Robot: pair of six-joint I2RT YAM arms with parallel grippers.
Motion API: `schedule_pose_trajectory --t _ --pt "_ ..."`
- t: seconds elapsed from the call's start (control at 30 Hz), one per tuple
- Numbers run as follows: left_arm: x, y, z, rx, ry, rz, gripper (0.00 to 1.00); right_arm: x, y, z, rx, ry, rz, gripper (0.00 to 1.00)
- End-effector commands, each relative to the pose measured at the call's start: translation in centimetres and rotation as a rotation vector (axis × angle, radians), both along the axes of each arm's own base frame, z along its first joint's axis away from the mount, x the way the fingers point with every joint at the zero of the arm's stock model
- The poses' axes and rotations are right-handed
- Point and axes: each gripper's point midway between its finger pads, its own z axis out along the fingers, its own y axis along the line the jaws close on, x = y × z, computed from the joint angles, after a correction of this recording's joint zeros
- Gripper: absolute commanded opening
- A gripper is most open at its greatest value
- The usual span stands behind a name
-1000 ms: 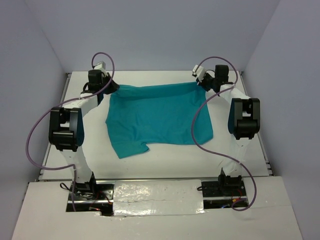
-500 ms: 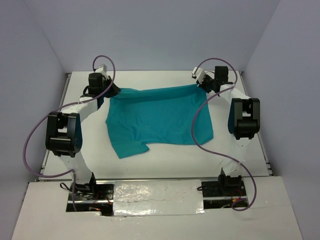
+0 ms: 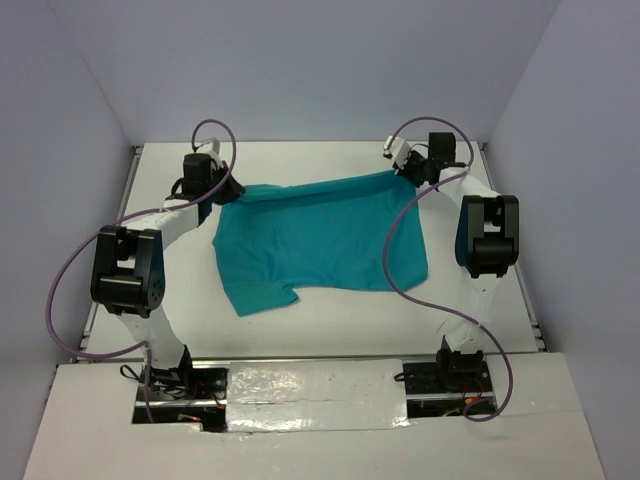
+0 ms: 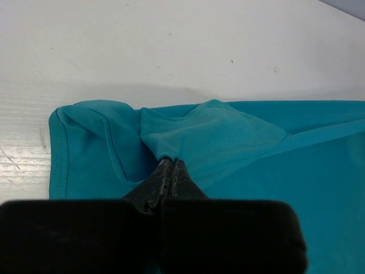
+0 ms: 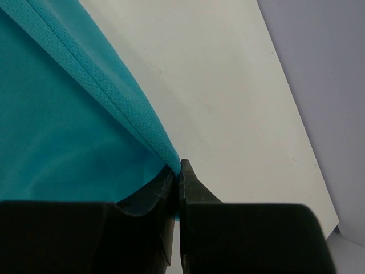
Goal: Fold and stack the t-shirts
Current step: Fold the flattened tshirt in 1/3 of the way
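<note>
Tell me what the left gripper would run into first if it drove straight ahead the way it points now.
The left gripper is shut on a pinched fold of the teal t-shirt, so it would press into that cloth first. Past the fold probably lies only the white table, though depth is unclear.

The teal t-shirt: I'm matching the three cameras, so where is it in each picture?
Top external: the t-shirt lies spread at centre.
Left wrist: across the lower frame, pinched in the left gripper.
Right wrist: left half, its hem pinched in the right gripper.
Shared landmark: the white table under it.
</note>
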Motion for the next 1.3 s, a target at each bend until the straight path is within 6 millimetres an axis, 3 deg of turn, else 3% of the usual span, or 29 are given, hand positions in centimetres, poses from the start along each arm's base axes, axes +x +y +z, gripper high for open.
schedule_pose_trajectory --t 0.0,0.33,0.37,0.6,0.7,0.83,0.9,1.03,1.07,1.1,1.17,1.23,1.27 --pt "0.1 0.1 1.9 0.014 -0.048 0.008 0.0 0.2 0.1 0.7 -0.032 -0.016 0.023 0.1" --pt "-0.1 -0.8 0.2 0.039 0.007 -0.013 0.0 -0.9 -0.1 0.0 -0.062 0.006 0.038 0.13" --pt "-0.2 -0.8 0.0 0.043 0.012 -0.013 0.0 -1.0 1.3 -0.1 -0.066 0.007 0.066 0.13" --pt "-1.0 -1.0 -1.6 0.054 0.066 -0.006 0.0 -1.7 1.3 -0.5 -0.084 0.024 0.078 0.2" --pt "-1.1 -0.9 -2.2 0.056 0.095 0.003 0.07 -2.0 1.2 -0.5 -0.09 0.033 0.076 0.26" --pt "-1.4 -1.0 -3.1 0.059 0.156 0.008 0.3 -2.0 0.8 -0.5 -0.104 0.046 0.054 0.32" --pt "-1.5 -1.0 -3.1 0.056 0.175 0.011 0.37 -2.4 0.5 -0.4 -0.114 0.055 0.052 0.34" --pt "-2.3 -0.8 -2.0 0.065 0.172 0.008 0.55 -3.6 -0.4 0.5 -0.131 0.056 0.049 0.42" --pt "-2.4 -0.8 -1.7 0.061 0.166 0.005 0.57 -4.1 -0.3 0.4 -0.126 0.063 0.058 0.48" --pt "-2.6 -0.6 -0.7 0.064 0.141 0.012 0.61 -4.5 -2.3 1.2 -0.11 0.062 0.019 0.55" --pt "-2.7 -0.6 0.7 0.059 0.109 0.014 0.61 -5.3 -3.1 2.2 -0.088 0.063 0.012 0.59" --pt "-3.1 -0.5 3.0 0.051 0.06 0.017 0.61 -6.7 -3.5 4.4 -0.066 0.047 0.026 0.62" --pt "-3.2 -0.5 3.9 0.049 0.04 0.015 0.66 -7.4 -3.6 4.8 -0.058 0.052 0.033 0.68"
